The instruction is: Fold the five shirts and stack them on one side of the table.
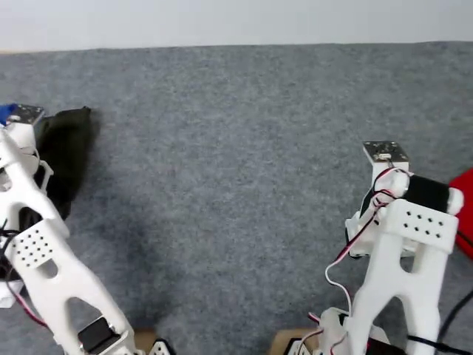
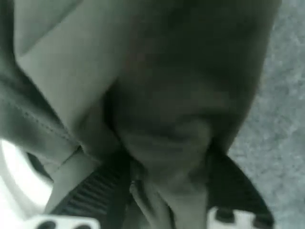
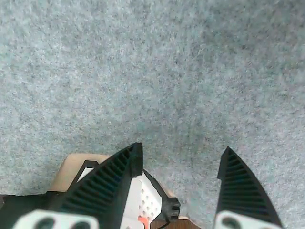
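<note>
A dark olive shirt (image 1: 68,151) lies bunched at the table's left edge. My left arm (image 1: 29,192) stands right over it. In the left wrist view the same shirt (image 2: 157,86) lies close under the camera, and a fold of it bulges up between the spread fingers of my left gripper (image 2: 167,157). My right gripper (image 3: 183,148) is open over bare grey table with nothing between its fingers. A bit of red cloth (image 1: 464,198) shows at the right edge, beside my right arm (image 1: 403,222).
The grey carpet-like table top (image 1: 236,163) stretches wide between the two arms. A bit of blue cloth shows at the far left edge by the olive shirt. The right arm's base and a wooden mount (image 3: 71,169) lie near the table's front edge.
</note>
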`<move>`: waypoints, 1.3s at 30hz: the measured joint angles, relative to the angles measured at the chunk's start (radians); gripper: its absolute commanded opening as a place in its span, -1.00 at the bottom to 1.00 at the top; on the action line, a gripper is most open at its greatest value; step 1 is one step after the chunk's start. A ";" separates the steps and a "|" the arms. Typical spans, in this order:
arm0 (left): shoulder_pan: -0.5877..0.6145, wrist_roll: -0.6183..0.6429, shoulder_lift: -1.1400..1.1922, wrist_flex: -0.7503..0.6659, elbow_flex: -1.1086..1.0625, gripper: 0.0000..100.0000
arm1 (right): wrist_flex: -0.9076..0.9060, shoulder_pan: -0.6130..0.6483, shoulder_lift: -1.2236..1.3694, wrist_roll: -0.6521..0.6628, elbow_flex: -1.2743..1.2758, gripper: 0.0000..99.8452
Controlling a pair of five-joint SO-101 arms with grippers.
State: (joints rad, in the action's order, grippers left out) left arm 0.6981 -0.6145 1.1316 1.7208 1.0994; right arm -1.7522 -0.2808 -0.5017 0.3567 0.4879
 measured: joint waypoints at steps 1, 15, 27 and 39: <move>-0.002 0.000 0.017 0.008 0.028 -0.97 | 0.000 0.000 0.000 0.000 0.000 -0.47; -0.083 0.101 -0.172 0.015 0.081 -1.00 | 0.000 0.000 0.000 0.000 0.000 -0.47; -0.460 0.376 -0.497 0.017 0.081 -1.00 | 0.000 0.000 0.000 0.000 0.000 -0.47; -1.007 0.440 -0.497 0.017 -0.167 -0.95 | 0.000 0.000 0.000 0.000 0.000 -0.47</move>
State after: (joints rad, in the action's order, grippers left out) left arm -0.3084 -0.1741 0.6345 1.7377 0.9321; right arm -1.7522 -0.2808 -0.5017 0.3567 0.4879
